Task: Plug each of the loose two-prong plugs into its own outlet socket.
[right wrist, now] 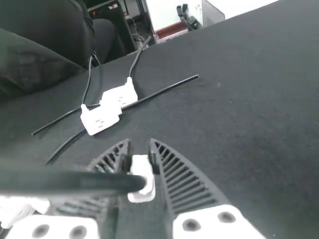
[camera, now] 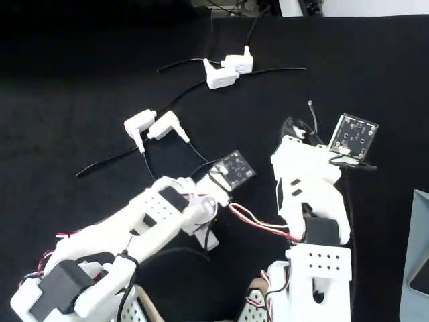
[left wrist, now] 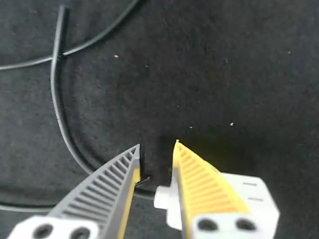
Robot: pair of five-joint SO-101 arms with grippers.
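Two white outlet sockets lie at the far middle of the black table, also seen as sockets ahead of my right gripper. That gripper is shut on a small white plug, with a black cable crossing in front. Two more white sockets lie left of centre with their cables. My left gripper stands open just over the cloth. A white socket lies behind its yellow finger, one end poking into the gap.
Thin black cables trail across the table between sockets and plugs. A grey object stands at the right edge. The left arm stretches from the near left corner toward the centre.
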